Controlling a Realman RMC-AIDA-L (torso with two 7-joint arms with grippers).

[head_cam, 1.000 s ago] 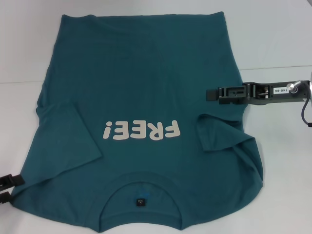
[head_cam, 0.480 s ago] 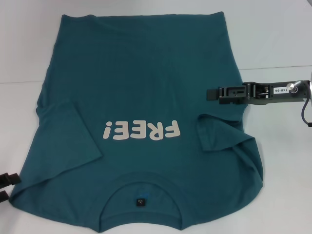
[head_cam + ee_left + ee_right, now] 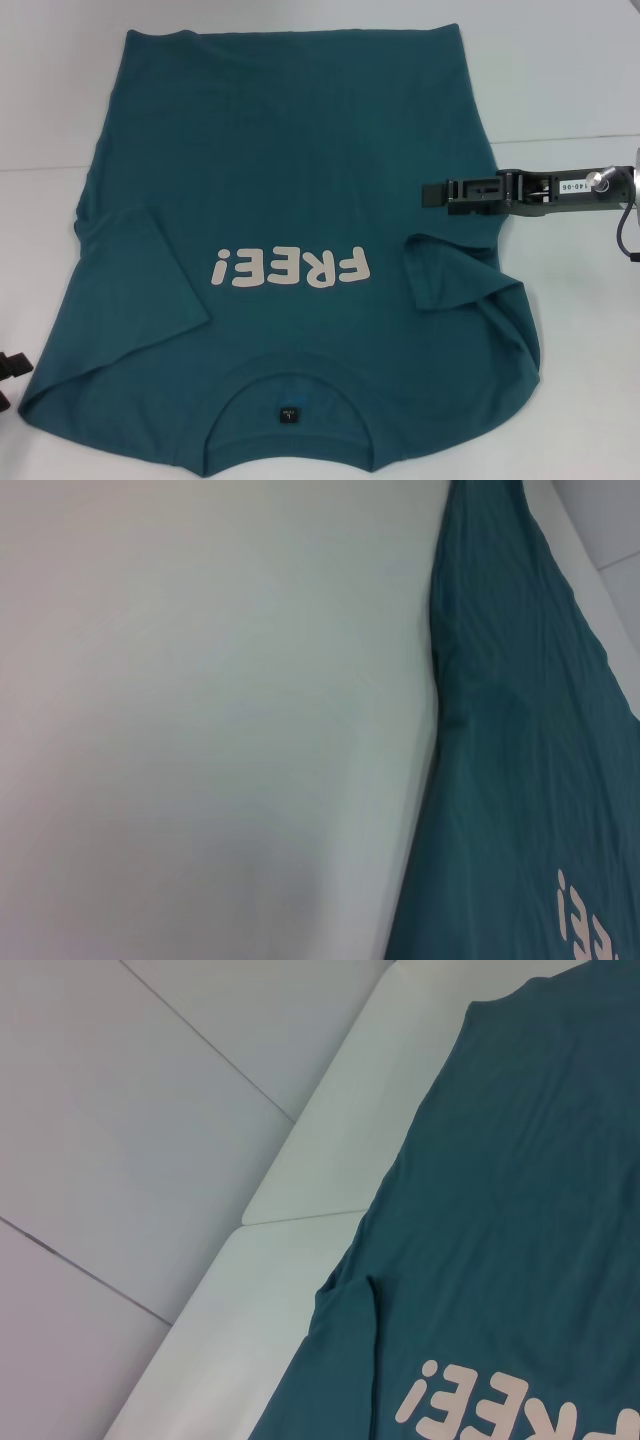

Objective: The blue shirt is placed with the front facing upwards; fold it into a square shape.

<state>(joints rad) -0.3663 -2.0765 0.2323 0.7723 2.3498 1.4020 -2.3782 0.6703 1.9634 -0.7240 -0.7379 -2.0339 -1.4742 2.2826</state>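
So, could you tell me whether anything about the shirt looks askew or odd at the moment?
Nothing is damaged. The blue shirt lies front up, but both sleeves are already folded inward onto the body, and the right sleeve looks rumpled rather than flat. The right gripper hangs over the shirt's right edge; the left gripper sits beside the shoulder.

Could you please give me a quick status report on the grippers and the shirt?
Right gripper over the blue shirt's right edge, holding nothing. Left gripper at the near left corner, off the cloth. Shirt front up, both sleeves folded inward. Nothing in the way.
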